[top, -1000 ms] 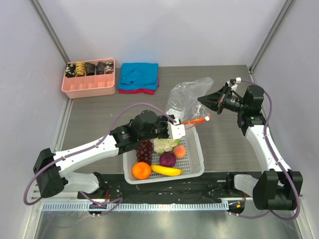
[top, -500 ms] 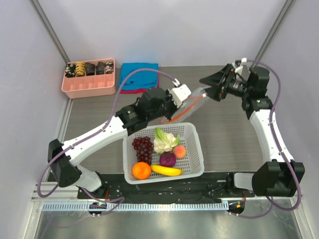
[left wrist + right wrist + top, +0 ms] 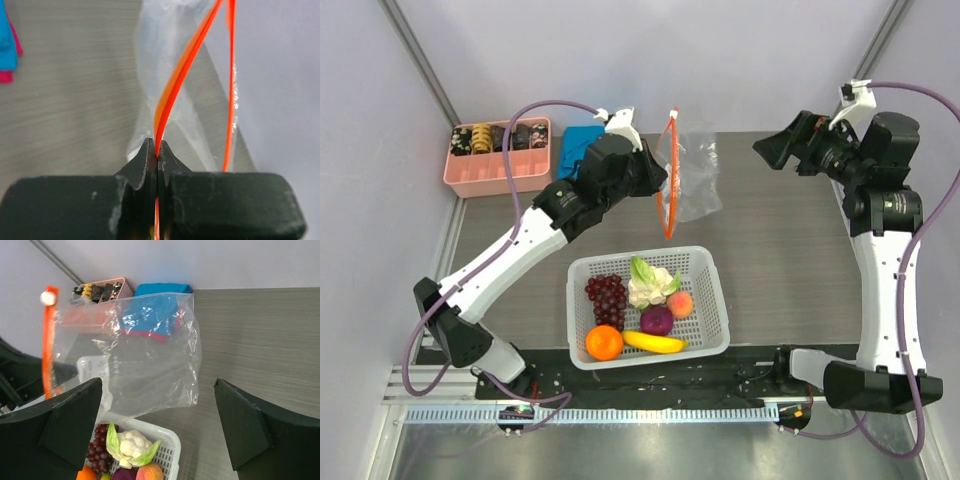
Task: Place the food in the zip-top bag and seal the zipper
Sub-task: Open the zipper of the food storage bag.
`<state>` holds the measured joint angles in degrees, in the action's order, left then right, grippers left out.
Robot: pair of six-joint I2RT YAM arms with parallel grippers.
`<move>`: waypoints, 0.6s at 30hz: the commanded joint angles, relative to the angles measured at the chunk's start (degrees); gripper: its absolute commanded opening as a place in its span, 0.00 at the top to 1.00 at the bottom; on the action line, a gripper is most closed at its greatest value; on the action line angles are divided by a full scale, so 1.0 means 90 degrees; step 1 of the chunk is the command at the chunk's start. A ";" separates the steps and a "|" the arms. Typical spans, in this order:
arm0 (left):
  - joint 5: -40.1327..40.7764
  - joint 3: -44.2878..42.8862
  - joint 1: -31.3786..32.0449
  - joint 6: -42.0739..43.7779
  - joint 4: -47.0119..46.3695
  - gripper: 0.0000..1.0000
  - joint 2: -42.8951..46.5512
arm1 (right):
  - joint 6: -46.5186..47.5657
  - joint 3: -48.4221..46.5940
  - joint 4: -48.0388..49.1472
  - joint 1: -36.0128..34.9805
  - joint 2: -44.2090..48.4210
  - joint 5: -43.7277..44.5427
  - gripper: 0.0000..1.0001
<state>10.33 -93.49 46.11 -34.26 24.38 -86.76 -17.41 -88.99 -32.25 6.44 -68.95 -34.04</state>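
- Black fingers of the left gripper (image 3: pixel 156 150) were pressed together, clamped on the thin orange-red zipper strip (image 3: pixel 186 70) of the crinkly clear plastic zip-top bag (image 3: pixel 698 182).
- From that grip the strip curved away, its two sides bowed apart. In the top view its long line went from the back wall toward the white mesh plastic basket (image 3: pixel 718 322).
- The bag hung in the air off the strip, on the side facing the right arm.
- The right gripper (image 3: pixel 765 152) had its fingers wide apart and held nothing. It pointed at the bag from well apart.
- The right gripper looked best placed to take the bag's free side.
- The dark purple grapes (image 3: pixel 608 297), white-green cauliflower (image 3: pixel 646 286), peach (image 3: pixel 680 303), purple onion (image 3: pixel 656 320), orange (image 3: pixel 604 342) and yellow banana (image 3: pixel 655 342) lay in the basket, on the near side of the bag. No food was in the bag yet.
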 commanded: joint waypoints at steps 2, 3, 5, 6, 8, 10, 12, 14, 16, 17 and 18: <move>0.0707 -0.0510 -0.0025 -0.1749 0.0590 1.00 -0.0340 | 0.0655 0.0131 -0.0889 -0.0508 0.0063 0.0071 0.04; 0.0766 -0.0646 -0.0025 -0.1856 0.0659 1.00 -0.0456 | 0.0568 0.0306 -0.0860 -0.0655 0.0199 0.0178 0.06; 0.0922 -0.0822 -0.0025 -0.1915 0.0806 1.00 -0.0584 | 0.0509 0.0541 -0.0724 -0.1211 0.0365 0.0607 0.08; 0.1000 -0.0890 -0.0025 -0.1926 0.0845 1.00 -0.0710 | 0.0470 0.0610 -0.0540 -0.1387 0.0472 0.0763 0.11; 0.1205 -0.1017 -0.0025 -0.2003 0.0991 1.00 -0.0828 | 0.0421 0.0640 -0.0421 -0.1952 0.0493 0.1300 0.13; 0.1206 -0.1067 -0.0025 -0.2062 0.0992 1.00 -0.0965 | 0.0411 0.0572 -0.0391 -0.2334 0.0338 0.1710 0.16; 0.1099 -0.1067 -0.0016 -0.2189 0.0934 1.00 -0.1014 | 0.0391 0.0503 -0.0314 -0.2764 0.0191 0.2150 0.20; 0.0962 -0.1077 -0.0016 -0.2219 0.0856 1.00 -0.1073 | 0.0353 0.0523 -0.0206 -0.3057 0.0025 0.2598 0.23; 0.0962 -0.1106 -0.0016 -0.2228 0.0846 1.00 -0.1112 | 0.0362 0.0464 -0.0069 -0.3244 -0.0189 0.2844 0.26; 0.0962 -0.1145 -0.0006 -0.2238 0.0846 1.00 -0.1131 | 0.0391 0.0358 -0.0030 -0.3361 -0.0268 0.2971 0.27; 0.0972 -0.1145 -0.0016 -0.2229 0.0826 1.00 -0.1151 | 0.0411 0.0289 0.0009 -0.3545 -0.0375 0.3049 0.27</move>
<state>17.98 -100.64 46.02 -52.62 33.17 -96.95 -13.89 -83.00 -36.71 -22.15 -69.36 -14.70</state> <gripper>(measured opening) 0.021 0.735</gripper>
